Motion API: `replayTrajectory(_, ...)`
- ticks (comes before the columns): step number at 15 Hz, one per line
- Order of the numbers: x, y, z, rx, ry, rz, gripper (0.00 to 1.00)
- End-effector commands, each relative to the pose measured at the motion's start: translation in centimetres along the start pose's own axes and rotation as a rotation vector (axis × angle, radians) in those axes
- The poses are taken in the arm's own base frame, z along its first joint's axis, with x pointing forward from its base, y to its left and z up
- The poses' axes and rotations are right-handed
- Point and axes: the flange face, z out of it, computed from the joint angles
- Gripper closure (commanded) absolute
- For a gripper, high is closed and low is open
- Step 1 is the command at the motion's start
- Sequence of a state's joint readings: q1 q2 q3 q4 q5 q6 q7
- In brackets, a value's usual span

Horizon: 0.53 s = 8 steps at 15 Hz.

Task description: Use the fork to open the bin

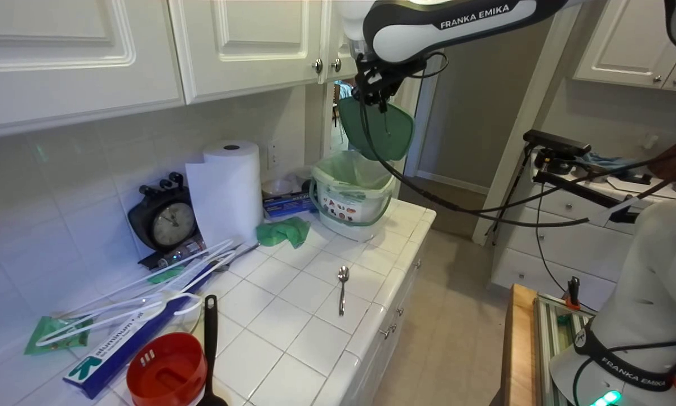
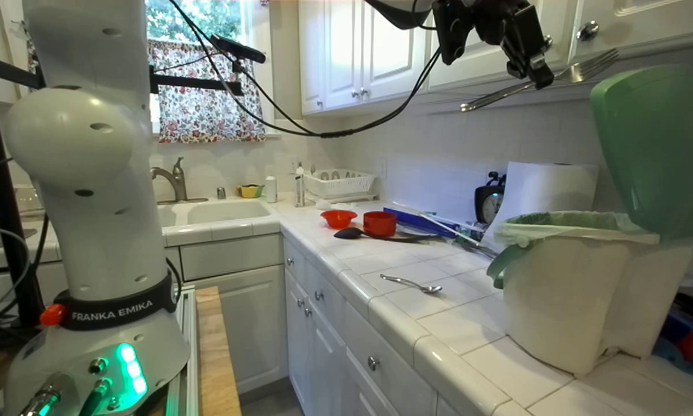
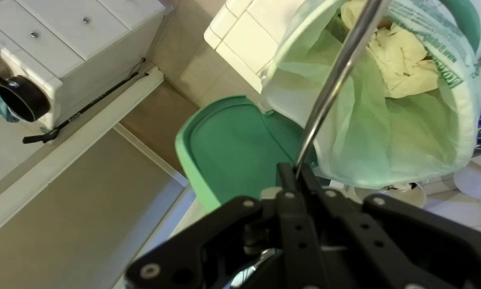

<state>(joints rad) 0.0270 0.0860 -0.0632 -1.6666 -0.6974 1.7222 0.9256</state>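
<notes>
The bin is a white tub with printed sides in an exterior view (image 1: 346, 211) and shows plain in an exterior view (image 2: 560, 300). Its green lid (image 1: 398, 132) (image 2: 658, 150) (image 3: 228, 152) stands raised, and the wrist view shows the open, bag-lined bin (image 3: 463, 132). My gripper (image 1: 380, 101) (image 2: 540, 75) (image 3: 297, 170) is shut on the silver fork (image 2: 583, 70) at mid-length, above the bin beside the lid. The fork's handle (image 3: 338, 80) reaches across the bin opening in the wrist view. Its tines point toward the lid side; I cannot tell whether they touch it.
A spoon (image 1: 343, 282) lies on the white tiled counter. A paper towel roll (image 1: 233, 192), a green cloth (image 1: 284, 231) and a blue box (image 1: 287, 204) are near the bin. White hangers, a red cup (image 1: 167, 366) and a clock lie farther along. Wall cabinets (image 1: 253, 34) hang above.
</notes>
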Motion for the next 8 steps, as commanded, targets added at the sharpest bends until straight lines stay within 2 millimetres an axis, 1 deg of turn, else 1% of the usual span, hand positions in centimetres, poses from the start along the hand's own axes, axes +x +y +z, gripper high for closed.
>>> replayTrajectory(1, -0.1, 1.6, -0.7, -0.018, 0.025, 0.036, 0.97)
replayTrajectory(3, -0.2, 1.7, -0.8, -0.015, 0.025, 0.036, 0.97)
replayTrajectory(5, -0.6, 1.2, -0.8, -0.004, 0.024, 0.020, 0.97)
replayTrajectory(7, -1.6, -0.2, -0.7, 0.026, 0.019, -0.007, 0.97)
replayTrajectory(8, -2.5, -1.2, -0.6, 0.027, 0.023, -0.021, 0.97)
